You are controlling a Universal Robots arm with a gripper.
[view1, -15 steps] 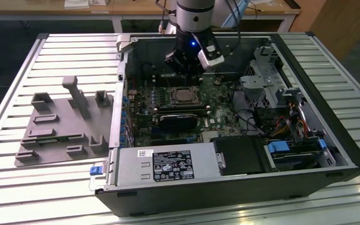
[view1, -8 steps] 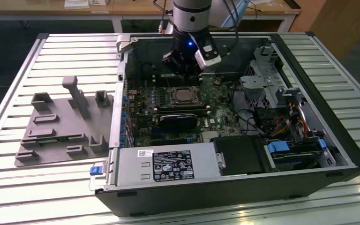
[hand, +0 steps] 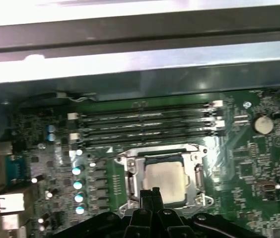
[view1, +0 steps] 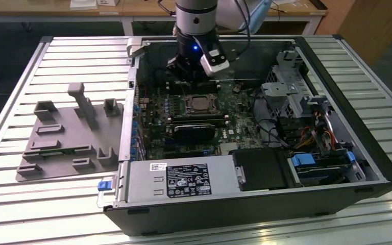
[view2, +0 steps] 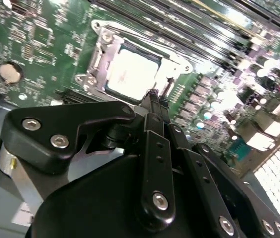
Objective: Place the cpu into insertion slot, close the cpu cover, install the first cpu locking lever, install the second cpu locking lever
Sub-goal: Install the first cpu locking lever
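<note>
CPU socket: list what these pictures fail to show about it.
First wrist view: the hand hides one edge of the cpu and of the cpu cover.
Second wrist view: the hand blocks one cpu cover corner.
Exterior view: the cpu cover's latching is too small to judge.

The cpu (hand: 164,179) within the cpu cover (hand: 161,154) on the motherboard (hand: 249,168), claw (hand: 153,191) at its edge.

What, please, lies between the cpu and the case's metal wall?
Four long memory slots lie between the cpu and the case wall, in the first wrist view.
</note>
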